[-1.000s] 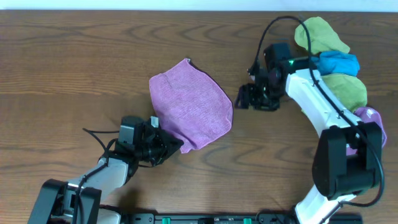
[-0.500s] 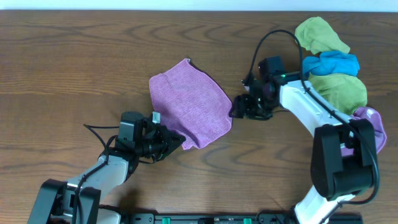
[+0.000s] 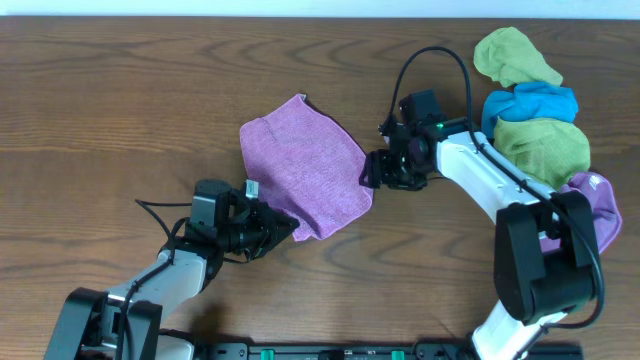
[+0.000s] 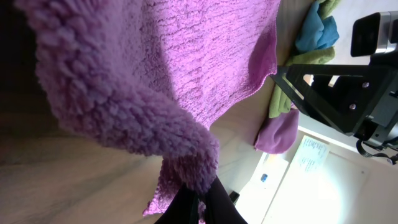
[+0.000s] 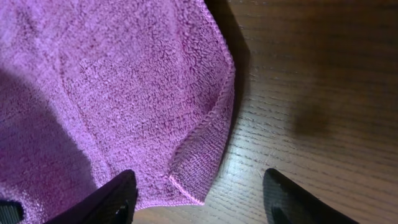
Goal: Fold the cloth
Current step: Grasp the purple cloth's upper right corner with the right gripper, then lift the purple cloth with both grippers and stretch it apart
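The mauve cloth (image 3: 305, 165) lies partly folded on the wooden table, left of centre. My left gripper (image 3: 281, 228) is shut on the cloth's front corner; the left wrist view shows the cloth (image 4: 186, 74) bunched between the fingers (image 4: 200, 202). My right gripper (image 3: 372, 172) is open at the cloth's right edge. In the right wrist view, its two fingers (image 5: 199, 196) straddle a folded corner of the cloth (image 5: 124, 87).
A pile of cloths sits at the right edge: green (image 3: 515, 55), blue (image 3: 530, 103), green (image 3: 545, 145) and lavender-purple (image 3: 598, 200). Bare wooden table (image 3: 120, 110) lies to the left and behind.
My right gripper has moved left, from a short way off the cloth to its right edge. My left gripper has kept its hold, shifting only slightly.
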